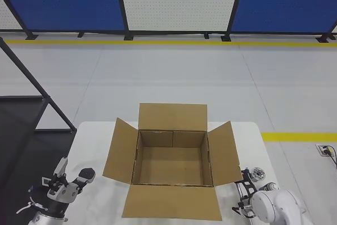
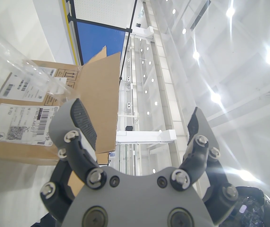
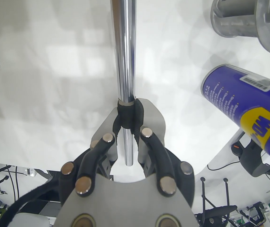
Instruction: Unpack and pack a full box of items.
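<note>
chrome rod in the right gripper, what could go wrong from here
1. The right gripper holds the chrome rod near one end, so the long free part may tilt or slip.
2. The blue spray can and grey metal part are close by; a swing of the rod could knock them.
3. The rod might roll or shift on the table when the gripper lets go.

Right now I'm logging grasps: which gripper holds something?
The right gripper, shut on the rod; the left gripper is open, holding nothing.
</note>
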Motion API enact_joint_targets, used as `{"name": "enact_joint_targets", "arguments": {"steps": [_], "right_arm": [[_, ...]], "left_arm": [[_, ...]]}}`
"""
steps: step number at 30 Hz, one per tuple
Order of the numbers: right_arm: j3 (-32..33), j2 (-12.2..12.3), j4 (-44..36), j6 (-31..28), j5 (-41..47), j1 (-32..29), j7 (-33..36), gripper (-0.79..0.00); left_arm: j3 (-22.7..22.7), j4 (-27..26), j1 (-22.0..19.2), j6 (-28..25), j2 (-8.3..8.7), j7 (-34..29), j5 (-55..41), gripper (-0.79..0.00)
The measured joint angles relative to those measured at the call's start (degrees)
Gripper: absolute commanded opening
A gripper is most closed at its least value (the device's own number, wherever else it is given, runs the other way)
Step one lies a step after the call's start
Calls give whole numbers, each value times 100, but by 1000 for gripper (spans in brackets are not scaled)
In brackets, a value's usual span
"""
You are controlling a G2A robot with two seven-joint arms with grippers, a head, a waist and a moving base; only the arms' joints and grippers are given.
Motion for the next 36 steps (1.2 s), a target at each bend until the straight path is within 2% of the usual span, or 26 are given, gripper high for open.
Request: {"name": "enact_joint_targets", "arguments": {"steps": [2,3,5,7,10,19,21,26,27,31,36], "right_arm": [[-18,-6,82,-1,9,43,-9,-742],[-25,-10,127,-5,16,68,-14,-714],[-33,-14,174,-6,25,92,-17,-619],[-39,-18,214,1,27,109,-17,-576],[-38,-22,234,11,34,120,-12,-419],[172,-2,-45,-34,230,-36,-16,-379],[281,15,-251,-36,267,-156,-19,-345],[688,71,-942,-64,368,-584,13,-49],[832,88,-1155,-112,454,-730,14,-18],[1453,141,-1814,-331,886,-1264,-113,0],[2444,185,-2444,-843,1877,-1973,-522,0]], "left_arm": [[1,0,-3,-10,-1,3,-20,0],[2,1,-4,-11,-1,2,-25,0],[1,2,-5,-15,0,3,-34,0],[1,6,-3,-24,0,4,-40,0],[-1,8,0,-25,1,13,-27,0],[-3,6,5,-21,2,43,-38,0],[-8,2,9,-23,3,48,-32,0],[-17,-6,22,-33,4,51,-48,0],[-19,-5,27,-40,3,46,-57,0],[-29,11,36,-42,4,33,-82,0],[-3,20,20,-23,7,-4,-73,0]]}}
